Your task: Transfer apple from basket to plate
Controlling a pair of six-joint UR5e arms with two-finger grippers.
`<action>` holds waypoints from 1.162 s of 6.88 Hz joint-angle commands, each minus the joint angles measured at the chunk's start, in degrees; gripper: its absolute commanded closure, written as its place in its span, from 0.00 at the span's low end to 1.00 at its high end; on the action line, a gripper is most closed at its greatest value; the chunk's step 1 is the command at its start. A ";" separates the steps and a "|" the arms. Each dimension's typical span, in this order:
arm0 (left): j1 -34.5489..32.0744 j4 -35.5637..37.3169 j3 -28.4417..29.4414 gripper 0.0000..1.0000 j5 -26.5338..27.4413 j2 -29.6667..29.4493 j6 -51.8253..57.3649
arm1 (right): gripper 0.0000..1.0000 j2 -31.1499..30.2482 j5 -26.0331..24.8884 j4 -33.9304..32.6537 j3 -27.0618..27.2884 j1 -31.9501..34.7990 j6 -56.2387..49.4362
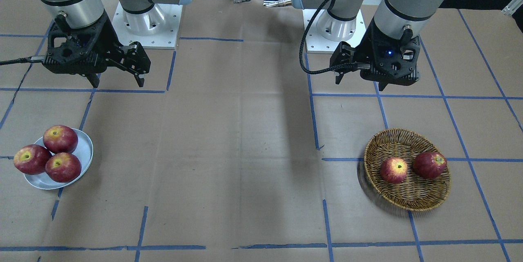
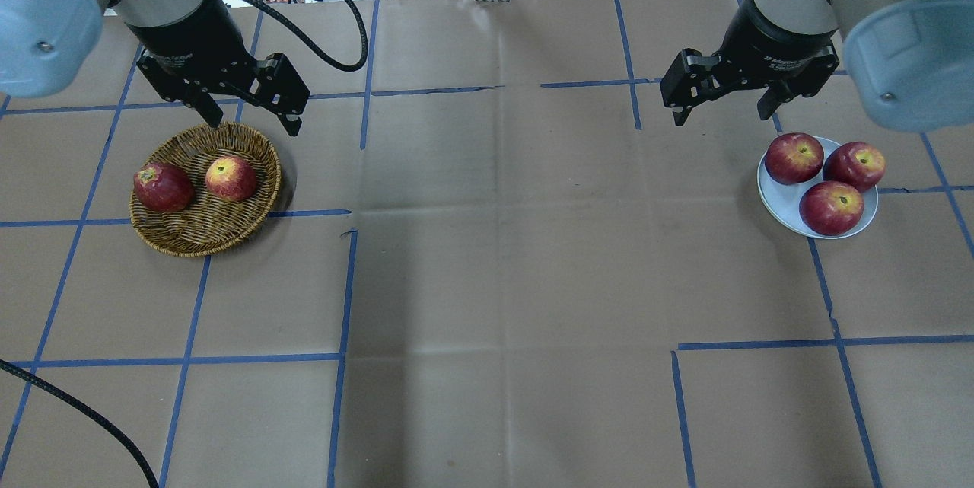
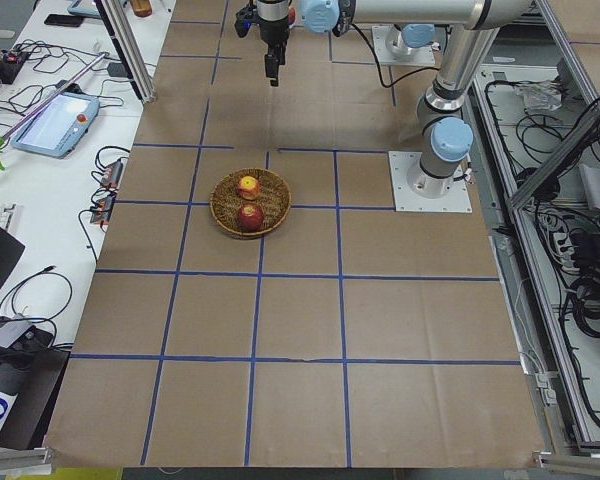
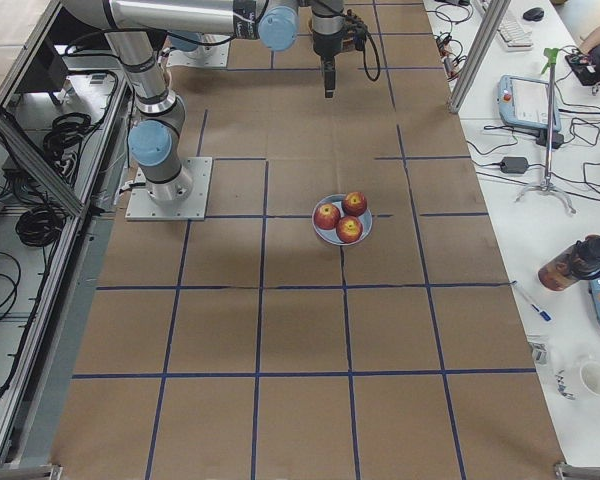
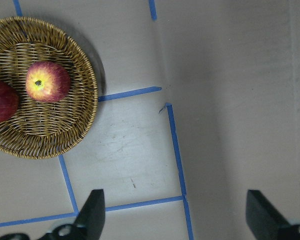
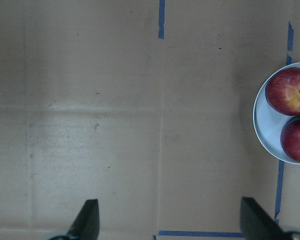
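Front view, desk: the desk (image 1: 245, 139) is covered in brown paper crossed by blue tape lines (image 1: 312, 123).
Front view, basket: the basket (image 1: 413, 206) sits in the desk's left half, about midway between the robot's edge and the operators' edge.
Front view, apple: the apple (image 1: 393, 170) lies inside the basket with its yellow blush up. It is just beside a darker apple (image 1: 429, 164), with a sliver of wicker between them.
Front view, plate: the plate (image 1: 85, 147) sits in the desk's right half and carries three red apples (image 1: 60, 139) bunched close together.
Front view, grippers: the left gripper (image 1: 360, 83) hangs raised near the basket and the right gripper (image 1: 117, 83) hangs raised near the plate. Neither touches anything.
Overhead view, apple: it is on the basket's side toward the desk's middle, and the darker apple is on the side toward the desk's left end.
Overhead view, grippers: both have their jaws spread, with nothing between them.
Left-end view, basket: both apples show inside it, the darker one nearer the desk's left end.
Right-end view, plate: all three apples rest on it, well away from the desk's right end.
Left wrist view, fingers: two fingers (image 5: 92, 210) stand wide apart over bare paper. The basket with the apple is off to one side, not between them.
Right wrist view, fingers: the fingers (image 6: 87, 220) are also wide apart over bare paper. The plate is cut off at the frame's edge, and two of its apples show.
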 commanded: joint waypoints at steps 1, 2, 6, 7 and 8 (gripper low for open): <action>0.00 0.00 -0.08 0.01 0.00 0.06 0.17 | 0.00 0.00 0.04 0.00 0.00 0.00 0.00; 0.00 0.00 -0.16 0.01 0.09 0.50 0.00 | 0.00 0.00 0.04 0.00 0.00 0.00 0.00; 0.00 -0.08 -0.25 0.00 0.09 1.03 0.00 | 0.00 0.00 0.04 0.00 0.00 0.00 0.00; 0.00 0.00 -0.25 0.00 0.09 0.94 0.00 | 0.00 0.00 0.12 0.00 0.00 0.00 0.09; 0.00 -0.08 -0.17 0.00 0.01 1.11 0.00 | 0.00 0.00 0.13 0.00 0.00 0.00 0.00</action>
